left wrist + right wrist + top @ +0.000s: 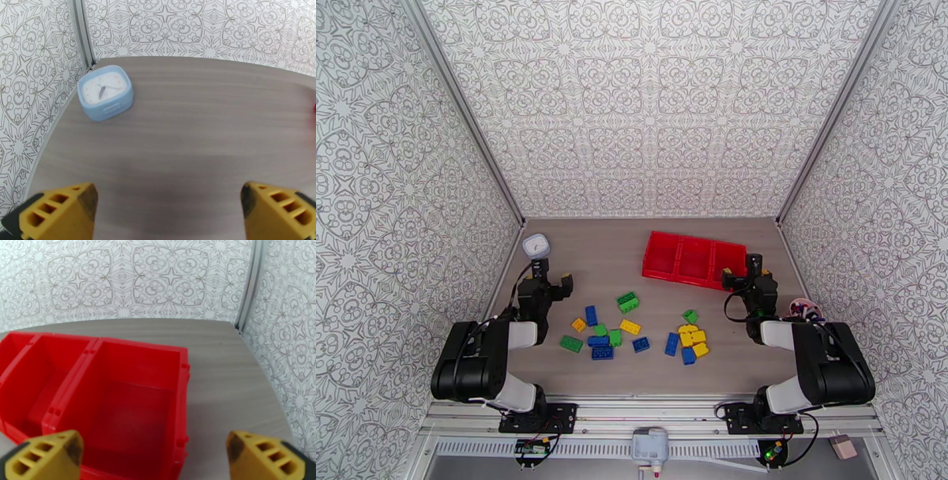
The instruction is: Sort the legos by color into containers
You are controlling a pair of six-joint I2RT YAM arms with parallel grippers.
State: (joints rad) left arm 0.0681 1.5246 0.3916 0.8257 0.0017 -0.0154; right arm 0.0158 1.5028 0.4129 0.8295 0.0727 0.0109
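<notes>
The left gripper (170, 207), jaws spread wide and empty, hangs over the wood-grain desk (189, 130) near a pale-blue square plastic clock (104, 92). The right gripper (156, 453), jaws also apart and empty, hovers at the right-end compartment of the shallow bright-red plastic tray (183, 398). Small blue, yellow and green studded plastic bricks (630, 326) lie scattered on the desk between the arms.

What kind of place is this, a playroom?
Probably a robot test booth, not a playroom: two robot arms bolted at the edge of the table, patterned walls boxing it in, and legos near a red tray.
</notes>
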